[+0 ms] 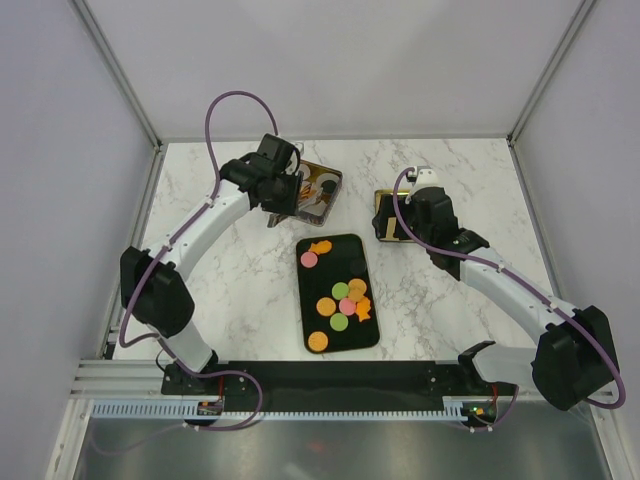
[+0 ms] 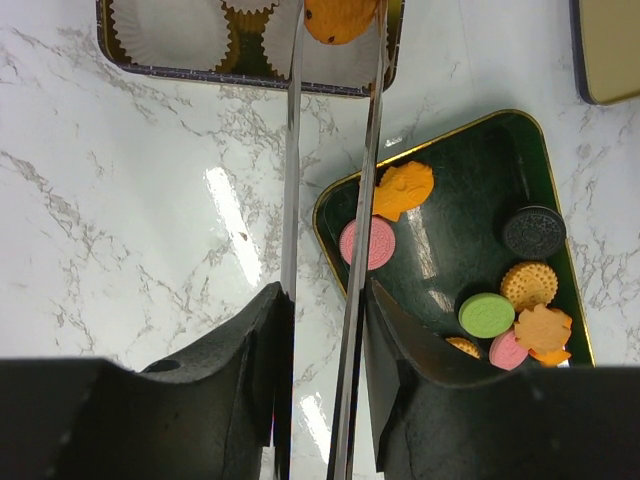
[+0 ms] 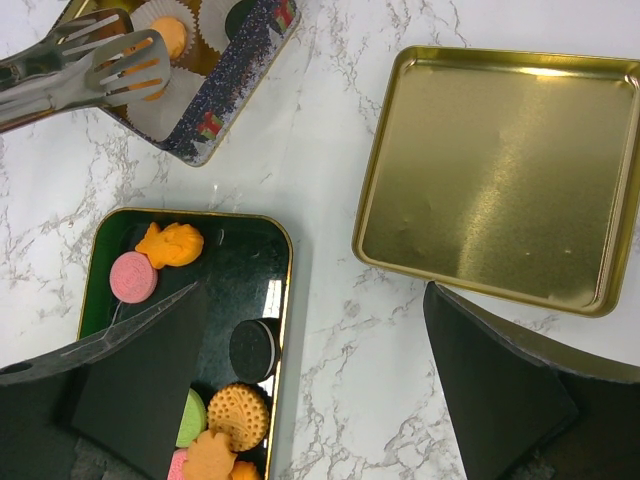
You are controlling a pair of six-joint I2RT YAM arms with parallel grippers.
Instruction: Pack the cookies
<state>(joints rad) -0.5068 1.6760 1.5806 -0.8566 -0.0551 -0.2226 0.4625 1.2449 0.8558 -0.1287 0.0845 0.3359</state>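
left gripper (image 2: 325, 300) clenched on tongs (image 2: 292, 150), orange cookie (image 2: 340, 18) lying in paper-cup tin (image 2: 200, 78) at 11 o'clock of black tray (image 1: 372, 330); other cookies (image 1: 347, 291) on tray. right gripper (image 3: 310, 300) released, above gold lid (image 3: 500, 170) at 1 o'clock.

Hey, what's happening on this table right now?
The left fingers clamp a pair of metal tongs, which are open over an orange cookie in a tin lined with white paper cups. More cookies lie on the black tray in the middle. The right fingers stand wide open, holding nothing, beside a gold lid.
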